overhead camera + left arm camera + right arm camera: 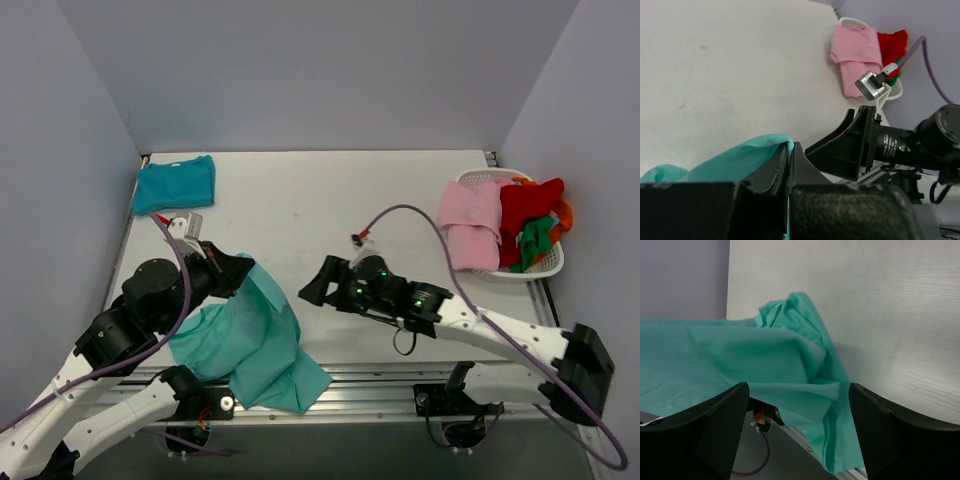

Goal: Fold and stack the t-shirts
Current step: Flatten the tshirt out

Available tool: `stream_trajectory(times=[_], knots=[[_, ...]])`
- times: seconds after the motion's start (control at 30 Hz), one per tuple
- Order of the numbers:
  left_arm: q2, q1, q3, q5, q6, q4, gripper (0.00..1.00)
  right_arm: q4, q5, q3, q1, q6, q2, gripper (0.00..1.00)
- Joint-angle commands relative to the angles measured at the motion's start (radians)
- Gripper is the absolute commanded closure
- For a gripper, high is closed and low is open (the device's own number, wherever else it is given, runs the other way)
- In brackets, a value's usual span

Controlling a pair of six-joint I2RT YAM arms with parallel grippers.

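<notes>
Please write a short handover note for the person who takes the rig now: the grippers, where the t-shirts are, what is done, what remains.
Left gripper: shut on an edge of the light turquoise t-shirt at the near left; the rest drapes, crumpled, over the near edge of the table.
Right gripper: open, empty, facing that shirt.
Done: the teal-blue t-shirt lies folded at the far left corner.
Left to do: spread and fold the turquoise one, then stack it on the teal-blue one.
</notes>
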Motion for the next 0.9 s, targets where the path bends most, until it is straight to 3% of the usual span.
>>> stream_trajectory(times=[0.0, 0.23, 0.47, 0.63, 0.87], knots=[[-0.002, -0.003, -0.029, -0.111, -0.026, -0.032, 0.98, 0.144, 0.176, 0.103, 0.154, -0.031, 0.181, 0.24], [-0.091, -0.003, 0.026, -0.387, -0.043, -0.148, 0.98, 0.383, 0.113, 0.040, 0.259, 0.035, 0.402, 0.29], [-0.128, -0.001, 0.248, -0.694, -0.052, -0.312, 0.98, 0.529, 0.043, 0.063, 0.352, 0.092, 0.646, 0.32], [-0.093, 0.002, 0.342, -0.791, -0.098, -0.437, 0.98, 0.543, 0.023, 0.090, 0.353, 0.088, 0.706, 0.32], [-0.096, 0.002, 0.298, -0.800, -0.142, -0.503, 0.98, 0.500, 0.009, 0.147, 0.347, 0.055, 0.742, 0.33]])
